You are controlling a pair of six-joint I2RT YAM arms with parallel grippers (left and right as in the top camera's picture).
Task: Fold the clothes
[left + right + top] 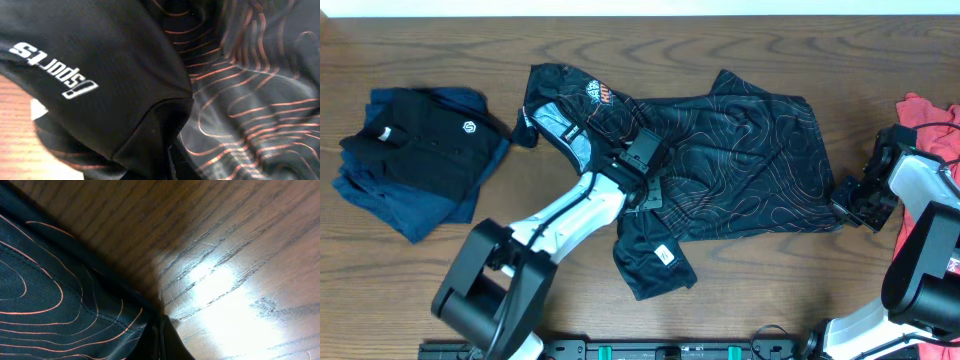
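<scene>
The black jersey (750, 150) with thin orange contour lines lies spread across the middle of the table, its chest logo (600, 95) at the upper left. One sleeve (655, 262) hangs toward the front. My left gripper (642, 170) rests on the jersey's left-centre. In the left wrist view, bunched black fabric (150, 125) with a white "sports" print (55, 70) runs into the shut left gripper (170, 167). My right gripper (848, 205) sits at the jersey's lower right corner. There the right gripper (162, 340) is shut on the jersey's hem (125, 315).
A black polo (425, 140) lies on a folded blue garment (420, 215) at the far left. A red T-shirt (930, 115) lies at the right edge behind my right arm. Bare wooden table (770, 290) shows along the front.
</scene>
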